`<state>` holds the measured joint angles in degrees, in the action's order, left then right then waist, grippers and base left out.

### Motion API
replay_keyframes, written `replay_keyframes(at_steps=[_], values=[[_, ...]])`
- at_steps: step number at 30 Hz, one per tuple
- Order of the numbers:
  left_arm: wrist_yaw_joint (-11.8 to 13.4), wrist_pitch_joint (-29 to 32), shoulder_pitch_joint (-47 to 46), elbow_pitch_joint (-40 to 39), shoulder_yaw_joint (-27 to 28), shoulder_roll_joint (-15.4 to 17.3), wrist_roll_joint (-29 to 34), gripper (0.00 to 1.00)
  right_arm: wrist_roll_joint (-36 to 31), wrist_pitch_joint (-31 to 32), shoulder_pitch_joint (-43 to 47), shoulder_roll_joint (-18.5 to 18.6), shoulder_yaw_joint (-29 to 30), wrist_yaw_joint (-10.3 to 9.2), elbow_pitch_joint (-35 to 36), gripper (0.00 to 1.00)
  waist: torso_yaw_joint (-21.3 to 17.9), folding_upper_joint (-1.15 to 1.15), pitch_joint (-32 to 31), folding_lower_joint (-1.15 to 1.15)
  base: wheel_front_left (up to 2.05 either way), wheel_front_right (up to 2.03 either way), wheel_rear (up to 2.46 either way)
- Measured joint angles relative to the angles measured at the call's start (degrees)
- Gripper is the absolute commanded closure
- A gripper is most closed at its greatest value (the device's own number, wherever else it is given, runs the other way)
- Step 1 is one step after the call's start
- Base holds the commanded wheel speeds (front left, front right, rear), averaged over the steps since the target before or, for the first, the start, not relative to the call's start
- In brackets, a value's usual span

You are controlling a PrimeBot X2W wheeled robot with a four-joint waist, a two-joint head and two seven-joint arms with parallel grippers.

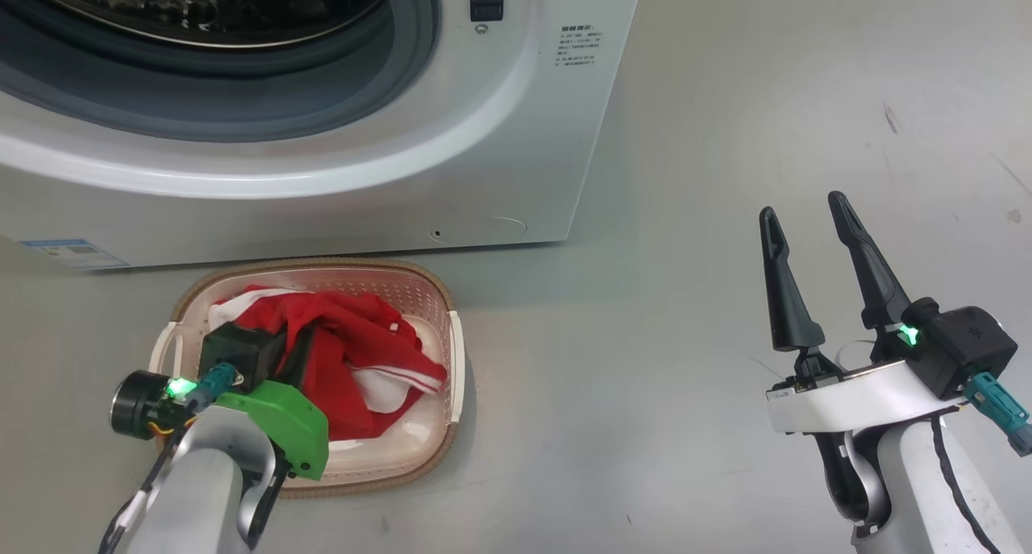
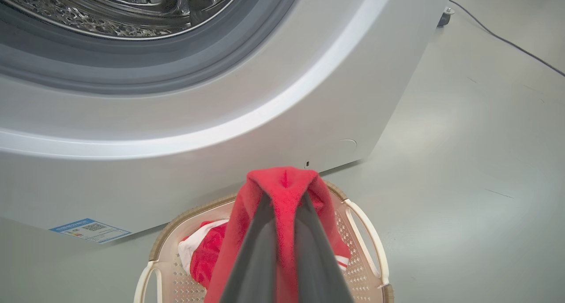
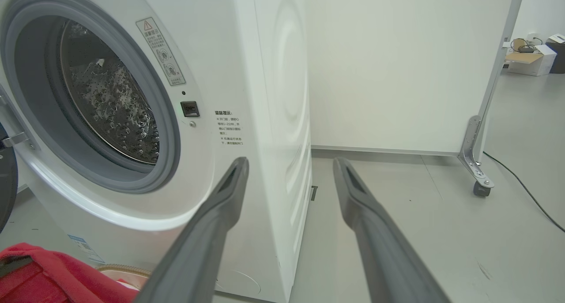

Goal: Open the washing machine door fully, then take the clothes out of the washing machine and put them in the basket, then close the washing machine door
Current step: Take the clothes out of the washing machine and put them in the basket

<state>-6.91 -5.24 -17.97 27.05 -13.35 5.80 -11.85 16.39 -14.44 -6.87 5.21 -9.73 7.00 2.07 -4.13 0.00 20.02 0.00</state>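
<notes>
Beneath the left tool point(image 2: 284, 197) a smooth, pale grey floor point(image 2: 463, 162) carries the basket point(image 2: 366, 237), which sits close against the foot of the washing machine point(image 2: 287, 117). This tool's two fingers are pressed together on a fold of the clothes point(image 2: 282, 184), with red cloth draped over their tips. The rest of the red and white heap lies in the basket under it. Just ahead of it and lower left, a blue label point(image 2: 90, 230) is stuck near the machine's bottom edge.

Over bare floor, well apart from the basket, the right tool point(image 1: 801, 207) stands with its fingers spread wide and nothing between them. The floor around it is matt grey with a few faint scuffs and dark specks. Ahead of this tool and to its left, the machine's round mouth is uncovered, a grey rubber ring point(image 3: 167, 131) framing the shiny perforated drum point(image 3: 110, 104). At the far left, the dark rim of the washing machine door point(image 3: 5, 184) hangs swung clear beside a metal hinge point(image 3: 15, 139).

Straight ahead of the right tool stands a plain white partition point(image 3: 397, 73), with a metal bracket and a castor point(image 3: 481, 189) at its right end. A dark cable point(image 3: 525, 188) trails across the floor past the castor. Farther off to the upper right sits a cardboard box point(image 3: 527, 60).
</notes>
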Motion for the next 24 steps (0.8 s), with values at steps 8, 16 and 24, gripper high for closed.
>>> replay_keyframes(at_steps=[8,16,24], values=[[0.0,2.2,-1.7,8.2,3.7,0.1,-3.2,1.00,-0.4,0.0,-1.4,0.6,-0.4,0.00,0.3,0.00,-1.4,0.00,3.5,0.00,0.00,0.00,0.00],[0.6,3.2,-4.2,15.0,7.2,0.0,-6.5,1.00,-1.0,0.0,-2.3,1.3,-0.3,0.00,0.4,0.00,-2.4,0.00,6.1,0.00,0.00,0.00,0.00],[1.2,3.5,-7.5,19.2,9.0,0.0,-7.7,1.00,-1.5,0.0,-2.8,2.0,-0.5,0.00,0.5,0.00,-2.6,0.00,7.8,0.00,0.00,0.00,0.00]])
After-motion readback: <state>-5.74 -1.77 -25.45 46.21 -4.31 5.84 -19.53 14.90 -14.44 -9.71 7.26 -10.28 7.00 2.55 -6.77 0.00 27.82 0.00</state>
